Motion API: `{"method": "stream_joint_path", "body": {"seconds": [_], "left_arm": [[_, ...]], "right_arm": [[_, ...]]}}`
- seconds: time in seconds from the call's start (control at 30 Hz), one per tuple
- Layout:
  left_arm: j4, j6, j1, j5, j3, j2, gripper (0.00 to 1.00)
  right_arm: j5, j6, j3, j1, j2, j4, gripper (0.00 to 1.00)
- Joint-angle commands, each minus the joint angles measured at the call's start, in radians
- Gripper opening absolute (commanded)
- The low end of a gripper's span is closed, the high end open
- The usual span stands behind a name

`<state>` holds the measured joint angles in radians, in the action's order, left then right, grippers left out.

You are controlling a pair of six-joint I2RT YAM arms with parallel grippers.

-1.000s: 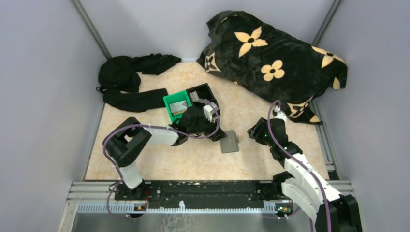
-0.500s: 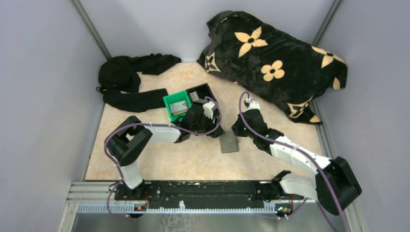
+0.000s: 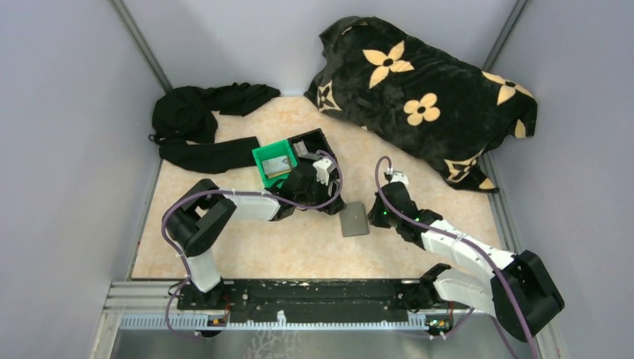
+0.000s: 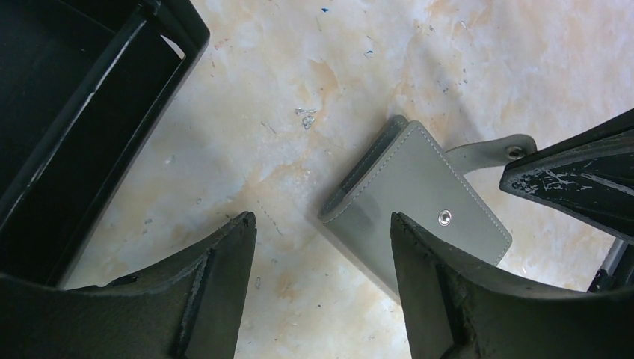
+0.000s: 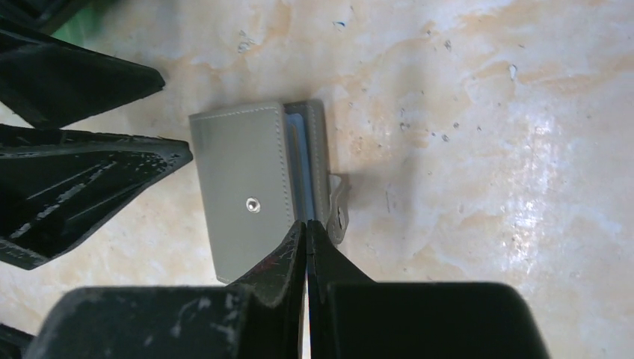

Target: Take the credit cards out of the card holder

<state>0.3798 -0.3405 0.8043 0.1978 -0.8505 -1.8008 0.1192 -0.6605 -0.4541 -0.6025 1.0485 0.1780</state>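
The grey card holder [image 3: 354,219] lies folded on the marble table between both grippers. In the right wrist view the card holder [image 5: 247,187] shows its snap stud, its loose strap [image 5: 338,206], and a pale blue strip [image 5: 297,161] in the slit between its panels; whether that strip is the credit cards I cannot tell. My right gripper [image 5: 307,224] is shut, its tips resting at that slit with nothing visible between them. My left gripper [image 4: 323,221] stands open just left of the card holder [image 4: 419,202], holding nothing, one finger overlapping the holder's near corner.
A green bin [image 3: 273,166] with a flat grey thing inside and a black bin [image 3: 310,143] stand just behind the left gripper. Black clothing [image 3: 198,123] lies at the back left. A black flowered blanket [image 3: 426,90] fills the back right.
My right arm has moved a little left to the card holder, and its jaws have shut. The left gripper has stayed open beside the holder.
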Motion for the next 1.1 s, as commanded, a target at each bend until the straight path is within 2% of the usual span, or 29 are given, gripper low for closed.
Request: {"method": "stream_joint_path", "body": {"seconds": [0.0,0.03,0.1,0.17,0.4,0.8,1.07], "left_arm": [[0.015,0.002,0.010,0.009,-0.012,0.020,0.73],[0.017,0.002,0.010,0.009,-0.010,0.026,0.73],[0.023,0.003,0.012,0.015,-0.004,0.040,0.73],[0.031,0.004,0.012,0.019,0.008,0.061,0.73],[0.073,-0.002,0.013,0.028,0.054,0.168,0.73],[0.083,-0.004,0.013,0.044,0.071,0.228,0.73],[0.081,-0.006,0.013,0.001,0.092,0.295,0.74]], "right_arm": [[0.018,-0.014,0.004,0.004,-0.010,0.009,0.00],[0.014,-0.013,0.009,0.004,-0.007,-0.005,0.00],[0.010,-0.008,0.013,0.004,0.020,-0.026,0.09],[0.008,0.003,0.011,0.005,0.059,-0.035,0.12],[-0.029,0.027,0.015,0.004,0.109,-0.091,0.07],[-0.157,0.028,-0.031,0.001,0.053,-0.144,0.04],[-0.207,0.028,-0.086,-0.039,0.135,-0.223,0.04]]}}
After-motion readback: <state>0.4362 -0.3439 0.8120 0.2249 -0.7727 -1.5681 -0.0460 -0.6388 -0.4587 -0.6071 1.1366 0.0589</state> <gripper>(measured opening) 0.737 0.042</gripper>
